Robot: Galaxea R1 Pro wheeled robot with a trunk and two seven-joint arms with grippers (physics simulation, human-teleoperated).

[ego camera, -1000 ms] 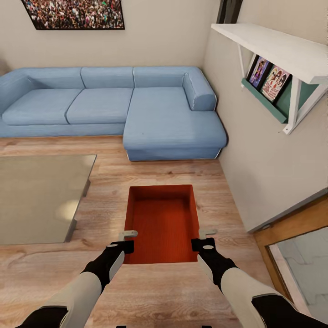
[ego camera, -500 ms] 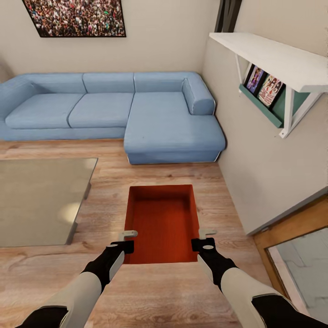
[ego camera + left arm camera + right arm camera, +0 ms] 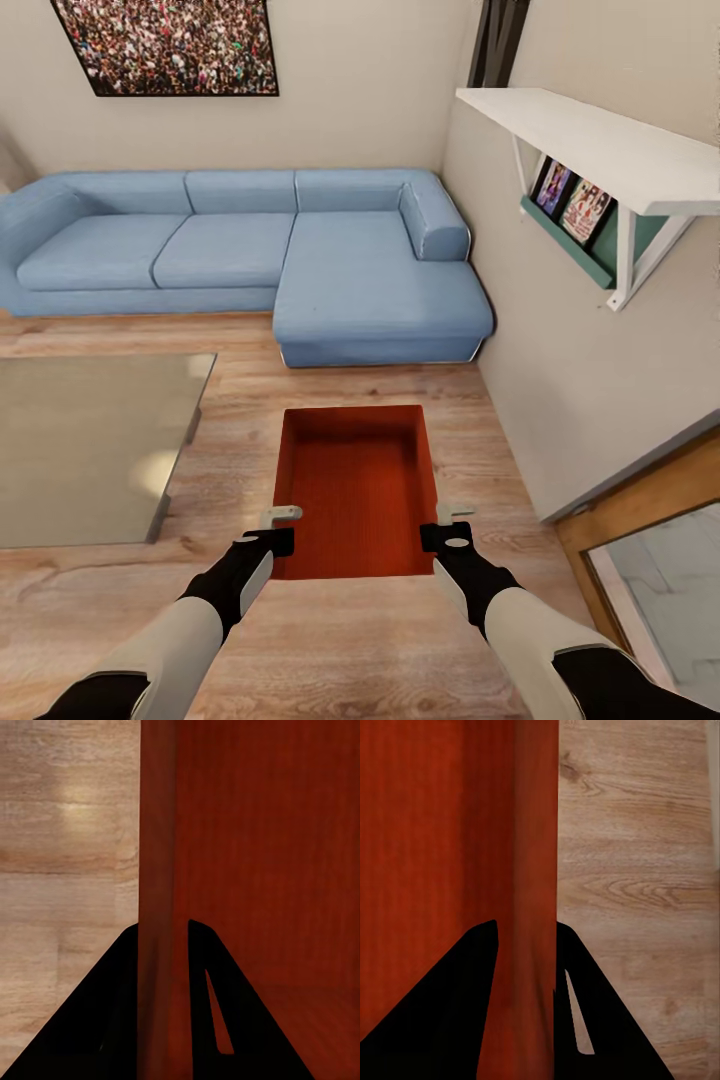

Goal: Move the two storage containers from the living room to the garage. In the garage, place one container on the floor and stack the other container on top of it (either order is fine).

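Observation:
I hold one red-orange storage container (image 3: 357,490) level in front of me, above the light wood-plank floor of the living room. My left gripper (image 3: 280,530) is shut on its left wall (image 3: 157,907), one finger on each side. My right gripper (image 3: 445,525) is shut on its right wall (image 3: 536,892) the same way. The container is empty, and its flat bottom shows in both wrist views.
A blue corner sofa (image 3: 300,250) stands ahead against the far wall. A low glass-topped table (image 3: 85,445) lies to the left. On the right are a pale wall with a white shelf (image 3: 590,140) and a wood-framed door (image 3: 650,540).
The whole head view has slid down a little, so the camera has moved back from the sofa or tilted up. The container and both grippers keep their place in the picture.

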